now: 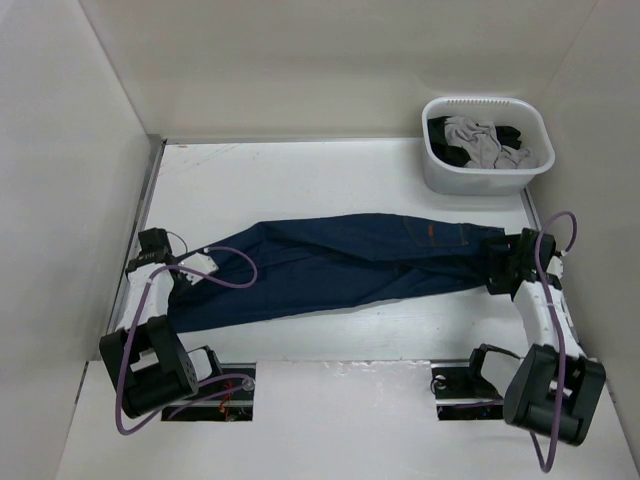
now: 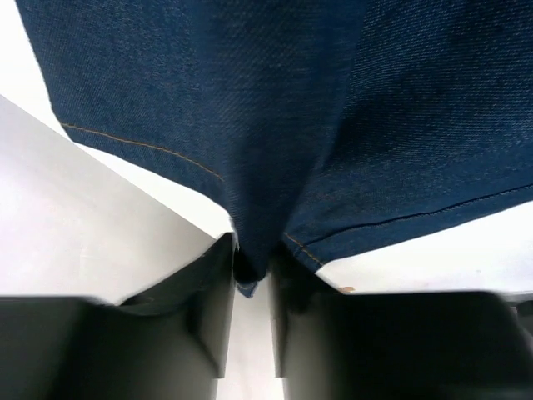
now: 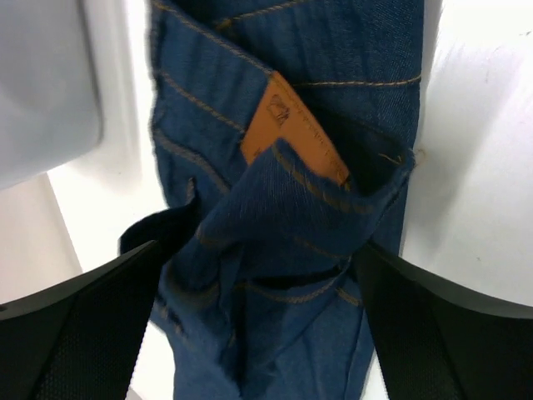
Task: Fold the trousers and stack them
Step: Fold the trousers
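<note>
**The left pincer grips the jeans at one end, the right is open around the other**

The left pincer (image 2: 251, 250) is closed almost completely. Only a thin fold of dark blue denim is nipped between its black fingers (image 2: 191, 317), close to a hem edge with orange stitching. The rest of the leg spreads away from the tips over the white bench (image 1: 300, 180).

The right pincer (image 3: 256, 248) stands much wider, its jaws almost fully open around a thick bunch of waistband not yet clamped between them. The cloth meets both fingers (image 3: 92, 308). Just beyond the tips a tan-orange leather patch (image 3: 287, 129) shows, partly covered by a fold of denim.

From above, the trousers (image 1: 340, 265) lie stretched across the middle of the bench as one long, narrow band. The leg ends are at the left pincer (image 1: 195, 268) and the waist is at the right pincer (image 1: 505, 262), with the waist end slightly farther from the arm bases.

A white plastic basket (image 1: 470, 180) sits well apart in the far right corner of the bench. It holds a heap of grey and black clothes (image 1: 480, 140).
</note>
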`<action>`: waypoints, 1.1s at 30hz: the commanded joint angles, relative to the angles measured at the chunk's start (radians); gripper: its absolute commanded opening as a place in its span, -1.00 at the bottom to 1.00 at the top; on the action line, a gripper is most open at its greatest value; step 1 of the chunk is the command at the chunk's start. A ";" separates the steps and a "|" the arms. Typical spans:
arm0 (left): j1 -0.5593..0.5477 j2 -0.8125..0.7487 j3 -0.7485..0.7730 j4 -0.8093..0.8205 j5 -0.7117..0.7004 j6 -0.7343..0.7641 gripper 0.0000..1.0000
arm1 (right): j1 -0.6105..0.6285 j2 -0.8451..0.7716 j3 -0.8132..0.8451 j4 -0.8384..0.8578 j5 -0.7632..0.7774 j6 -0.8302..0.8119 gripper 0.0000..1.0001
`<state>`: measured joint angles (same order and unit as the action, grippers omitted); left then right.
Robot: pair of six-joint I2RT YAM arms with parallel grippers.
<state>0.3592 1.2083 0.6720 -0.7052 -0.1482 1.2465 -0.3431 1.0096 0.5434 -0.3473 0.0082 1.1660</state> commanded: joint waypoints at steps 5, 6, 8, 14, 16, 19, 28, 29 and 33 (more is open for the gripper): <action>0.036 -0.015 0.050 0.045 0.004 0.002 -0.97 | -0.024 0.073 0.124 0.127 -0.008 -0.021 -0.84; 0.056 -0.016 0.067 0.067 0.004 0.007 -0.98 | -0.026 0.076 0.165 0.099 -0.001 -0.057 -0.92; 0.092 -0.015 0.116 0.101 0.013 0.011 -0.99 | -0.026 0.098 0.237 0.079 -0.008 -0.144 -0.96; 0.139 0.033 0.251 0.252 0.053 0.016 -1.00 | -0.056 0.191 0.395 0.135 -0.103 -0.246 -0.97; 0.145 0.043 0.279 0.271 0.053 0.028 -0.99 | -0.092 0.219 0.431 0.149 -0.134 -0.261 -0.97; 0.148 0.014 0.247 0.277 0.052 0.041 -0.96 | -0.132 0.221 0.396 0.145 -0.134 -0.289 -0.97; 0.194 -0.173 0.029 0.172 0.021 0.080 -0.97 | -0.218 -0.054 0.027 0.084 -0.065 -0.174 -0.96; 0.201 -0.180 0.031 0.152 0.021 0.080 -0.97 | -0.198 -0.074 0.021 0.044 -0.030 -0.177 -0.95; 0.200 -0.207 0.028 0.052 -0.004 0.088 -0.98 | -0.191 -0.140 -0.010 -0.013 0.025 -0.192 -0.79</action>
<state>0.5484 1.0378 0.6998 -0.6033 -0.0959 1.2984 -0.5182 0.9150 0.5308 -0.3733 -0.0868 0.9722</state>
